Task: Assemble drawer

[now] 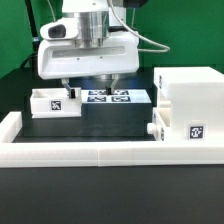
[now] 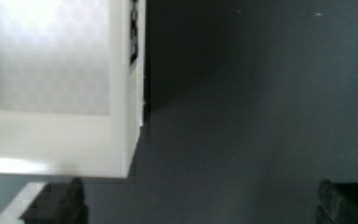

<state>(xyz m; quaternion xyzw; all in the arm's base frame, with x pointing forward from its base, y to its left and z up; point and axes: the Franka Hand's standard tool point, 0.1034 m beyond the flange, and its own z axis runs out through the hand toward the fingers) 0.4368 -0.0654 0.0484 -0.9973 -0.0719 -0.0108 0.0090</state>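
A small open white drawer box [image 1: 53,101] with a black tag stands on the black table at the exterior view's left. A large white drawer case [image 1: 188,105] with a tag stands at the right. My gripper [image 1: 88,86] hangs low over the table just right of the small box, open and empty, one finger close to the box's right wall. In the wrist view a white box wall [image 2: 51,90] fills one side. My gripper [image 2: 202,205] shows two dark fingertips [image 2: 55,203] wide apart, with only bare dark table between them.
The marker board [image 1: 110,97] lies behind my gripper between the two white parts. A white raised wall [image 1: 90,150] runs along the front and up the exterior view's left side. A small white peg [image 1: 153,130] sticks out of the case's lower left.
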